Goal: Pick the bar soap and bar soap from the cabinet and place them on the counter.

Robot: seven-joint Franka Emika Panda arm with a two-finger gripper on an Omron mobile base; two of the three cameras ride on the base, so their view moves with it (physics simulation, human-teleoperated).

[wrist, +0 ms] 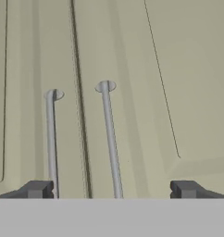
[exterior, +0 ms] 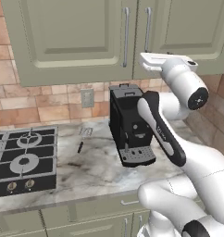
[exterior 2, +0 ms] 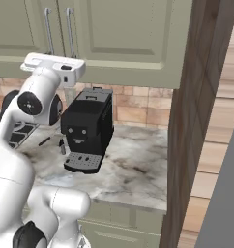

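Dark fingertips (wrist: 37, 189) spread wide, gripper (wrist: 111, 190) holding nothing, jaws gaping to either side of two silver bar handles: the right one (wrist: 110, 139) between the jaws, the left one (wrist: 51, 139) just inside the left tip. Sage-green panelled doors of the cabinet (wrist: 132, 69) straight ahead, both closed, dark seam between the two handles, so no bar soap visible. Open air between tips and door faces; closeness hard to judge. Below the hand, a black coffee machine (exterior: 130, 125) on the beige-grey marbled counter (exterior: 95, 166), bare stone in front of it. Further left, a black gas hob (exterior: 23, 157). To the right, a brown wooden side panel (exterior 2: 186, 121) hemming in the counter's end.
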